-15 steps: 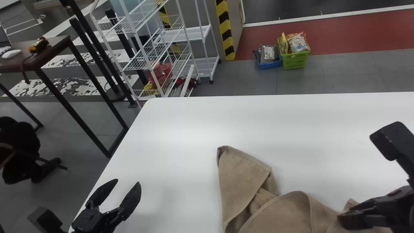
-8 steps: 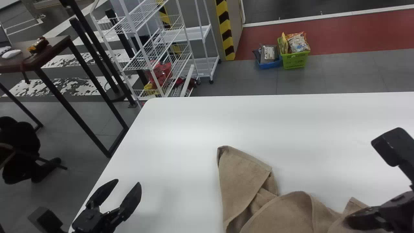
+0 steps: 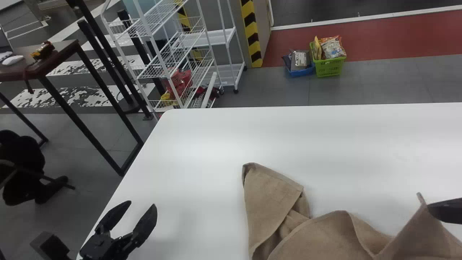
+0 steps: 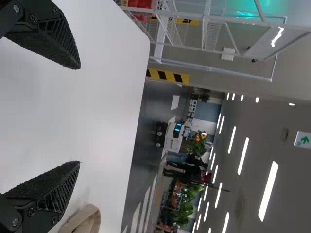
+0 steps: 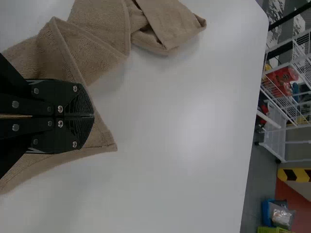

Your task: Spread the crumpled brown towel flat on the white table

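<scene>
Brn towel, wht tbl, grn bskt, yel/blk diag-striped post.

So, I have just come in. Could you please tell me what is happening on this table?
A robot is working to spread a brown towel on the white table. The right gripper has its fingers shut on the towel and holds part of it raised in a peak. Much of the towel lies folded and crumpled, so it is not yet flat. The left gripper hangs over the table's left side, its fingers open with nothing between them.
</scene>
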Robot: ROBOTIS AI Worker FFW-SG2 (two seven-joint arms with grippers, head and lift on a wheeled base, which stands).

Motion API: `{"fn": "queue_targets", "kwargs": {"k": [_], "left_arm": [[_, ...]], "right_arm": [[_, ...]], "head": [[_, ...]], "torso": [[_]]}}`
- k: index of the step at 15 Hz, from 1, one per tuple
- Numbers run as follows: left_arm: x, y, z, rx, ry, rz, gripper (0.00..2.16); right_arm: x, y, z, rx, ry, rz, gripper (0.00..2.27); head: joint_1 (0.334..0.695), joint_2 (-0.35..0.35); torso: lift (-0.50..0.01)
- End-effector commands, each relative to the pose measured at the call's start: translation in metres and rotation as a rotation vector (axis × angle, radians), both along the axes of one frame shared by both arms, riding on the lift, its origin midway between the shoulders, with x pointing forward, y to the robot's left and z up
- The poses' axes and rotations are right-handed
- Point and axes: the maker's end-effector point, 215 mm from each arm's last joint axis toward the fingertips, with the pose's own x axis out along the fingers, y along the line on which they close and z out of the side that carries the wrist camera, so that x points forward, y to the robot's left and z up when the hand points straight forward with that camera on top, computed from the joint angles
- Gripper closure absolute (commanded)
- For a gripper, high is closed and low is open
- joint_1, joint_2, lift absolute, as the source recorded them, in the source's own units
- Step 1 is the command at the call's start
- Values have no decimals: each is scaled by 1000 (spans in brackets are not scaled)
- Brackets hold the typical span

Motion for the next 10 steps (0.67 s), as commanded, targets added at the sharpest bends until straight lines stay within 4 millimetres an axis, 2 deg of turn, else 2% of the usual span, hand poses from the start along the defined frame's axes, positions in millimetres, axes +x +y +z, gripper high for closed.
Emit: {"fn": "queue_targets", "kwargs": {"k": [1, 4, 6, 7, 9, 10], "left_arm": [[1, -3, -1, -2, 0, -5, 124], [3, -4, -1, -3, -1, -4, 124], [6, -6, -4, -3, 6, -6, 124], [8, -8, -4, -3, 6, -10, 124], [12, -16, -6, -3, 8, -24, 124], [13, -18, -6, -2, 8, -27, 124]], "right_arm": [[-9, -24, 15, 21, -28, -32, 1541], [-27, -76, 46, 60, -87, -106, 1541], [-39, -131, 78, 87, -151, -201, 1541], [-42, -159, 93, 96, -179, -252, 1541], [-49, -216, 128, 107, -253, -348, 1541], [-52, -237, 137, 99, -270, -383, 1541]], "head": [[695, 350], [695, 350], [695, 344], [695, 320], [695, 227], [695, 182]], "torso": [[-123], [-123], [-123], [-123], [-123], [-123]]}}
